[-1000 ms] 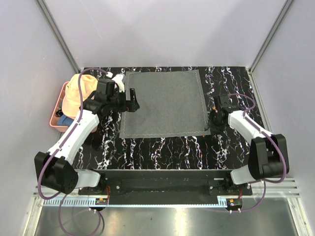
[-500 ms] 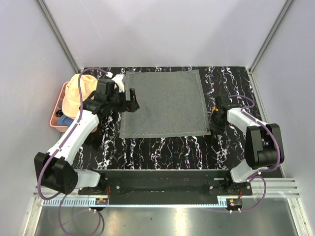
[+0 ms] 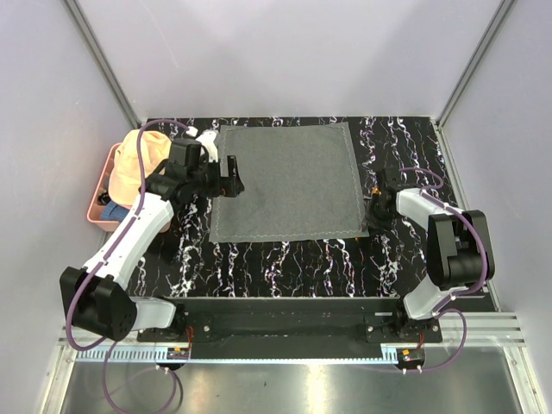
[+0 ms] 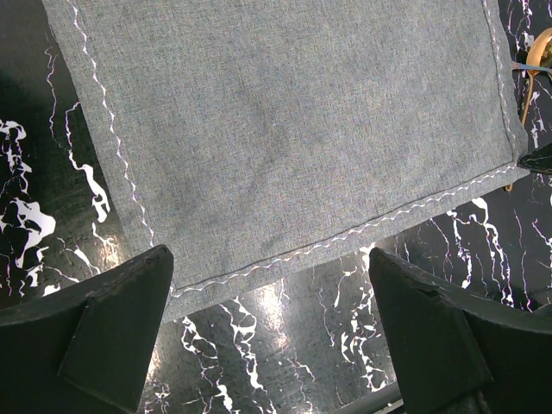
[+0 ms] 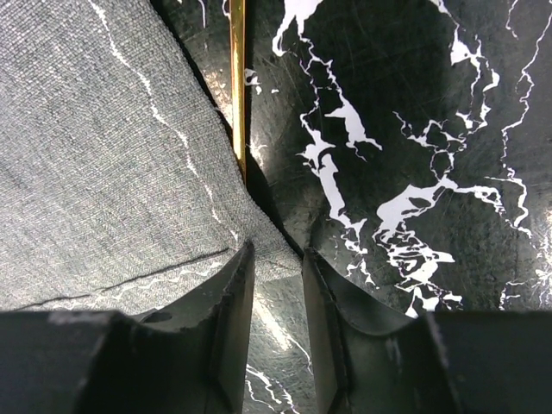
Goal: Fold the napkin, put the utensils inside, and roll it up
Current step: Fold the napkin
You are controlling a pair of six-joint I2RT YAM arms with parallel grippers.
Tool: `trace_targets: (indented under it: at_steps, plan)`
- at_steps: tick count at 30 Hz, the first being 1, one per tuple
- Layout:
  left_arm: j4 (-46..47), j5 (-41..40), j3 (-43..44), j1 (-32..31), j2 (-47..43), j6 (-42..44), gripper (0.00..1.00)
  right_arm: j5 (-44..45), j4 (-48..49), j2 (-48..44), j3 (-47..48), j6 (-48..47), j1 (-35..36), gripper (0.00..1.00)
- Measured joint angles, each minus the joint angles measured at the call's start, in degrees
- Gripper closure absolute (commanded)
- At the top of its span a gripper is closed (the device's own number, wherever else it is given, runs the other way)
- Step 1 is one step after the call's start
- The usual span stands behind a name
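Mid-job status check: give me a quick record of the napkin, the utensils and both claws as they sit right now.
napkin: flat, unfolded, on the black marble table
left claw: open wide over the napkin's left edge, holding nothing
right claw: narrow gap between the jaws, straddling the napkin's near right corner; no grip confirmed
gold spoon: on the table alongside the napkin's right edge, handle ending near that corner
second utensil: cannot make out
stage: fold not yet begun

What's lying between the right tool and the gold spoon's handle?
A corner of the grey napkin, lying between the fingers of the right tool; right wrist view shows it.
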Motion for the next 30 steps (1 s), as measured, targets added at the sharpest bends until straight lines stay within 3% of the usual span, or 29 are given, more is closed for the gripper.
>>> trace_targets:
  at_steps: [6,11,15,21,25,30]
  plan:
    - [-0.11,-0.02,0.00,0.00,0.00,0.00,0.01,-0.22,0.52,-0.11,-0.48,0.55,-0.11,0.57]
    - [-0.39,-0.48,0.00,0.00,0.00,0.26,0.01,-0.42,1.36,-0.70,-1.27,1.05,-0.15,0.59]
    - [-0.42,-0.83,0.00,0.00,0.00,0.42,0.01,-0.63,1.64,-1.01,-1.77,1.40,-0.15,0.75]
    - [-0.44,-1.07,0.00,0.00,0.00,0.46,0.01,-1.36,1.79,-1.14,-2.32,1.73,-0.31,0.86]
    - [-0.44,-1.33,0.00,0.00,0.00,0.46,0.01,-1.95,1.97,-1.16,-2.49,1.70,-0.37,1.00]
    - [-0.46,-1.97,0.00,0.00,0.00,0.50,0.01,-2.36,1.75,-1.29,-2.49,1.42,-0.37,1.00]
